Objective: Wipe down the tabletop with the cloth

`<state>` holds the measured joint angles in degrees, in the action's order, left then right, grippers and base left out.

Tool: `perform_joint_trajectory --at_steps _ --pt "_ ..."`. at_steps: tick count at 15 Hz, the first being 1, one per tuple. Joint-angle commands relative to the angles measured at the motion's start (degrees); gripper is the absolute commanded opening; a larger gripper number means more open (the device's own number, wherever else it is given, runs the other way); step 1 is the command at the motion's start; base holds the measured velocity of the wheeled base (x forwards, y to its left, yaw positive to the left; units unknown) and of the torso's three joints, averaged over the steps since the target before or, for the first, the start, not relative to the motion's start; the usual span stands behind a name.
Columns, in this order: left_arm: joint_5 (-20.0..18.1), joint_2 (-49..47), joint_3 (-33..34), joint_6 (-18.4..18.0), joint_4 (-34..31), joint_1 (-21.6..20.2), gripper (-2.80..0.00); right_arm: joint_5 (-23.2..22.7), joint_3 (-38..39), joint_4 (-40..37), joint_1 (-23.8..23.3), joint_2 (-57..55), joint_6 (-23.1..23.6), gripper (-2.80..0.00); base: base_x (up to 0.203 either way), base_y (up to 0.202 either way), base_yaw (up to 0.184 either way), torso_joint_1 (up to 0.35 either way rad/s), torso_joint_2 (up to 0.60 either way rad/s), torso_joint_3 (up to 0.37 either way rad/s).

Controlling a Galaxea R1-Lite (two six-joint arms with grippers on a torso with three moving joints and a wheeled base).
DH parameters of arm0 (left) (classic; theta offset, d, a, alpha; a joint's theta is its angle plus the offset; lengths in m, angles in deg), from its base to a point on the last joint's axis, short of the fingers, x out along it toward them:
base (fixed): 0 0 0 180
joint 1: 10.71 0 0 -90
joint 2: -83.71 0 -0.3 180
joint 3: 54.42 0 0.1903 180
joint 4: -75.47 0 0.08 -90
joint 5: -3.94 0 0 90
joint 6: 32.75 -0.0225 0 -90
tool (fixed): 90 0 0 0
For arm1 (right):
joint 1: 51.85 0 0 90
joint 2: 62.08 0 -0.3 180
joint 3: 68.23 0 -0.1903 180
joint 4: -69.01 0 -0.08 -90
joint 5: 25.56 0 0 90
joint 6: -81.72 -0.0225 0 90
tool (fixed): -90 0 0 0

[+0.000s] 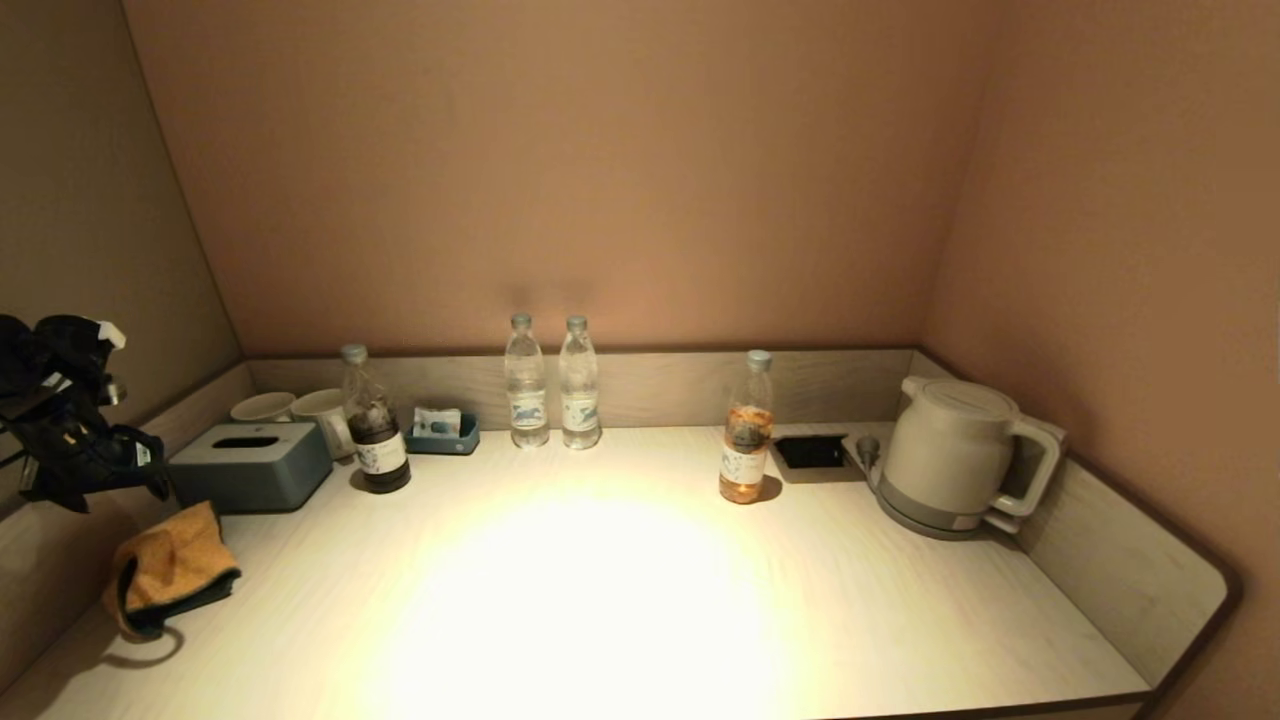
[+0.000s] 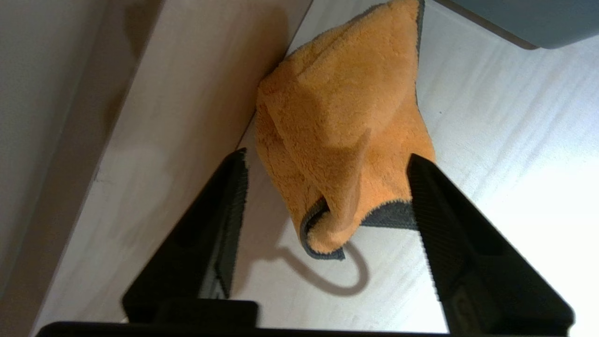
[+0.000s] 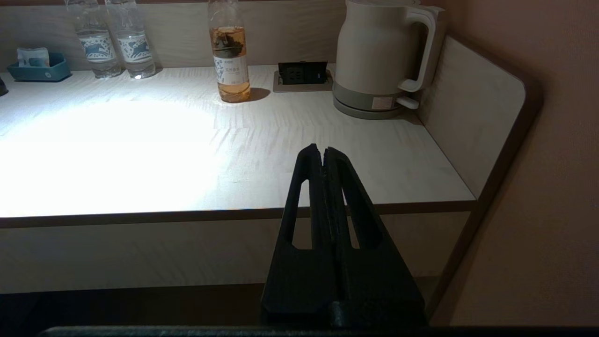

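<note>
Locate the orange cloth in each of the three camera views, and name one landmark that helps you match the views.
Head view: the orange cloth lies crumpled at the tabletop's left edge, in front of the grey tissue box.
Left wrist view: the cloth fills the centre, on the tabletop against the side panel, beyond the open left tool.
Right wrist view: not in it.
Shared landmark: the tissue box, whose corner shows beyond the cloth.

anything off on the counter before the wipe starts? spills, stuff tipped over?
No spills, nothing tipped. The only untidy item is the orange cloth, crumpled against the left side panel rather than flat. The left gripper hovers open above it; the right gripper is shut, off the front edge. Bottles and kettle stand upright.
</note>
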<state>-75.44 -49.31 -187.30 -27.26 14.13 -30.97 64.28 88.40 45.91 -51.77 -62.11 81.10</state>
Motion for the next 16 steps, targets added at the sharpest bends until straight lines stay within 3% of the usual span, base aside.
perform_joint_trajectory --at_steps 1,5,8,9,16 --pt "-1.5 4.2 0.4 0.3 -0.7 0.2 0.00 0.0 0.0 0.1 0.0 0.0 0.0 -2.80 0.000 0.000 0.000 0.000 0.00 0.000" --pt "-6.0 9.3 0.4 0.3 -3.3 0.5 0.00 0.0 0.0 0.1 0.0 0.0 0.0 -2.80 0.000 0.000 0.000 0.000 0.00 0.000" --pt "-9.9 18.3 0.9 0.1 -5.6 0.7 0.00 0.0 0.0 0.0 0.0 0.0 0.0 -2.80 0.000 0.000 0.000 0.000 0.00 0.000" --pt "-11.7 20.1 1.1 0.0 -6.2 0.7 -2.80 0.0 0.0 0.0 0.0 0.0 0.0 -2.80 0.000 0.000 0.000 0.000 0.00 0.000" --pt "-30.6 35.6 5.8 -4.2 -6.8 0.7 -2.80 0.0 0.0 0.0 0.0 0.0 0.0 -2.80 0.000 0.000 0.000 0.000 0.00 0.000"
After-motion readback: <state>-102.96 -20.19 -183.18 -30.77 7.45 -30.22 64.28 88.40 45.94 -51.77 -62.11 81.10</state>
